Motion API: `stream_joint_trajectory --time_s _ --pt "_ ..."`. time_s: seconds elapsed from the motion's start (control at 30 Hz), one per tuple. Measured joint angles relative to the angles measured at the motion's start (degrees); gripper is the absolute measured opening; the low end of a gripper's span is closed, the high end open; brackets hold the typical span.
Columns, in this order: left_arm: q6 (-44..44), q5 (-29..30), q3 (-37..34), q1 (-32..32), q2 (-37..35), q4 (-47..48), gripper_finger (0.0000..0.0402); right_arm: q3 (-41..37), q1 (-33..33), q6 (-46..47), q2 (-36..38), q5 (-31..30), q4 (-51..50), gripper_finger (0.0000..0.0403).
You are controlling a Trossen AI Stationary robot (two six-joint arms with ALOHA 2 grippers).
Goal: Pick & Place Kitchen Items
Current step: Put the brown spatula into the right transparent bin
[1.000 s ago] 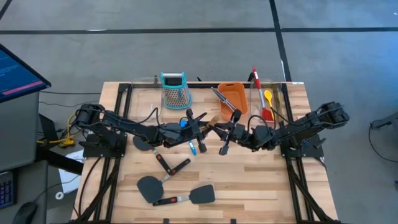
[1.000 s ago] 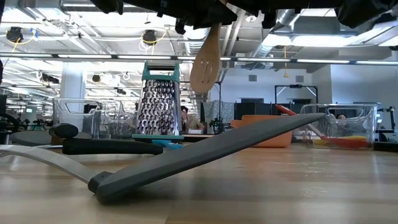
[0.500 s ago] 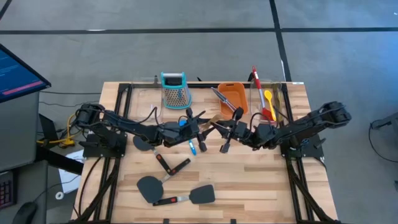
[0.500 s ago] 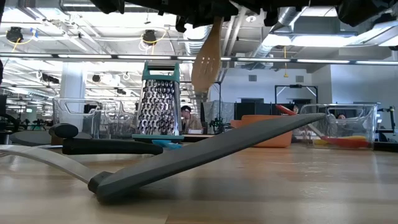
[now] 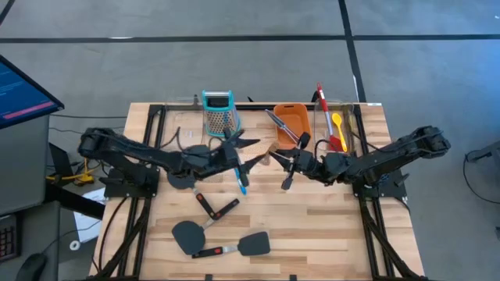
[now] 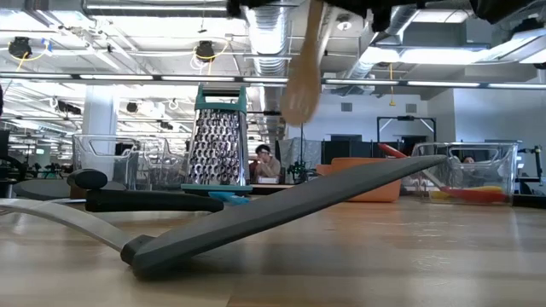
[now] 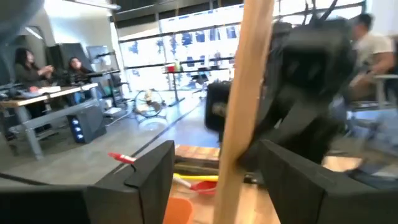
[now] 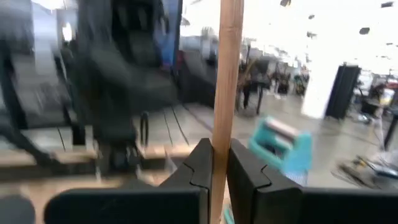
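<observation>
The wooden slotted turner (image 6: 301,85) hangs over the middle of the table, blade down. My right gripper (image 8: 219,154), also seen from above (image 5: 284,159), is shut on its handle. My left gripper (image 7: 216,149) faces it from the table's left side (image 5: 254,153) and is open. The turner's handle (image 7: 239,124) stands between the left fingers, close to one of them. Two black spatulas (image 5: 187,232) (image 5: 254,243) and a blue spoon (image 5: 241,181) lie on the table. Red and yellow spoons (image 5: 334,125) lie in a clear bin. Silver tongs (image 5: 281,125) rest across the orange tub (image 5: 293,117). My right gripper pinches the turner's wooden handle (image 8: 222,134) between its two fingers. The fingers come in about level from the table's right side and lie across the handle. The turner hangs nearly upright, with its slotted blade (image 6: 299,95) below the fingers and clear of the table.
The teal-topped box grater (image 5: 218,112) stands at the far edge, left of the orange tub. A red-and-black handled utensil (image 5: 219,209) lies near the spatulas. In the low view a dark spatula blade (image 6: 281,209) slants up in the foreground. A monitor (image 5: 23,90) stands off the table's left.
My left gripper has opened and let go of the turner's handle, and moved up a little. The turner stays in my right gripper. It has risen slightly and shifted toward the right, its blade still hanging down.
</observation>
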State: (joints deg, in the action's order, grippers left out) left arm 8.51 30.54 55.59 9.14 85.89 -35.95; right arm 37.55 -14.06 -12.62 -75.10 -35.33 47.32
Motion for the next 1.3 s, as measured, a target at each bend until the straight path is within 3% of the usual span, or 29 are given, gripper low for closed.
stream_joint_trajectory --time_s 0.23,0.53,0.77,0.93,1.07,1.3 --pt "-3.0 -0.6 0.0 3.2 -7.8 11.5 0.0207 -0.1 0.1 2.3 8.0 -8.2 -17.4 0.0016" --pt "-4.9 -0.6 0.0 6.4 -11.4 18.3 0.0155 -0.1 5.9 9.9 25.3 -11.5 -42.4 0.0016" --pt "-5.0 -0.6 0.0 6.4 -11.3 20.2 0.0122 0.0 14.9 13.4 38.0 -11.5 -54.9 0.0016" --pt "-5.0 -0.6 0.0 6.4 -11.3 20.2 0.0109 0.0 23.3 18.8 43.1 -11.4 -64.6 0.0016" --pt "-5.0 -0.6 0.0 6.1 -11.3 20.3 0.0104 -0.4 29.7 23.0 43.8 -10.7 -69.6 0.0016" --pt "-5.0 -0.6 -0.1 6.1 -11.3 20.5 0.0104 -5.5 43.0 25.8 42.0 -0.7 -68.3 0.0016"
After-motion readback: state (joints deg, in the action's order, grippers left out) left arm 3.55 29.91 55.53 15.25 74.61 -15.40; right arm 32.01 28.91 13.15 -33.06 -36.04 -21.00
